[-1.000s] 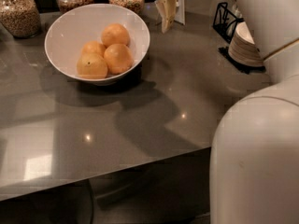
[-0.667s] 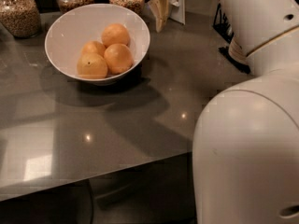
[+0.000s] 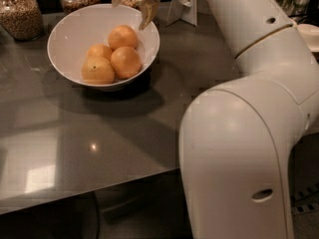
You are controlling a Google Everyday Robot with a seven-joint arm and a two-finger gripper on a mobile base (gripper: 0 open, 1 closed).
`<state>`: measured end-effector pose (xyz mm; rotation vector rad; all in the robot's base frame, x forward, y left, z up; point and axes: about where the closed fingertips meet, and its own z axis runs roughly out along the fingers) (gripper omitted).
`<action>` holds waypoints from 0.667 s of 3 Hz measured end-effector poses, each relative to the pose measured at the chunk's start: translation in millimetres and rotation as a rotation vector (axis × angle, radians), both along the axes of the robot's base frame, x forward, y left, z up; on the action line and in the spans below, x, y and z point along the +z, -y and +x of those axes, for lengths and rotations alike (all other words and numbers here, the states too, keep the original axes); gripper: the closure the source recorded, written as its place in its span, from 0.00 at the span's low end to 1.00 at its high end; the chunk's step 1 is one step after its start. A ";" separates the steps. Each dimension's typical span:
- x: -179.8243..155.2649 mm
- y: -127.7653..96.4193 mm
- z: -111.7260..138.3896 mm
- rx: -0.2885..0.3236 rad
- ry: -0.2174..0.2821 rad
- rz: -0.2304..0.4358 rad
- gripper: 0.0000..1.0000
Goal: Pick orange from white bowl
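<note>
Four oranges lay together in the white bowl (image 3: 70,44), which stood on the grey table (image 3: 99,133) toward its far left part. The orange (image 3: 123,36) nearest to the far rim lay behind the others, touching the two in front of it. The front left fruit (image 3: 97,70) was more yellow and had a small dark dot.

The gripper (image 3: 133,6) hung over the far rim of the bowl, at the top edge of the view. Its jaws stood apart and had hold of nothing. The longer finger (image 3: 148,13) pointed down, with its tip just above and a little to the right of the far orange. The orange was therefore below the jaws, not between them, and apart from them.

The big white arm (image 3: 239,148) filled the right side of the view. Behind the bowl stood two glass jars (image 3: 20,15) with grainy contents, and a white folded card (image 3: 182,4) stood beside the gripper.
</note>
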<state>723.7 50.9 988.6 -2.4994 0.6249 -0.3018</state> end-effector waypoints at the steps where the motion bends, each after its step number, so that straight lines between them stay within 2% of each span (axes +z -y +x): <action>1: -9.2 -10.6 3.9 0.019 -0.019 -0.002 0.40; 2: -18.5 -20.4 6.0 0.039 -0.038 -0.007 0.39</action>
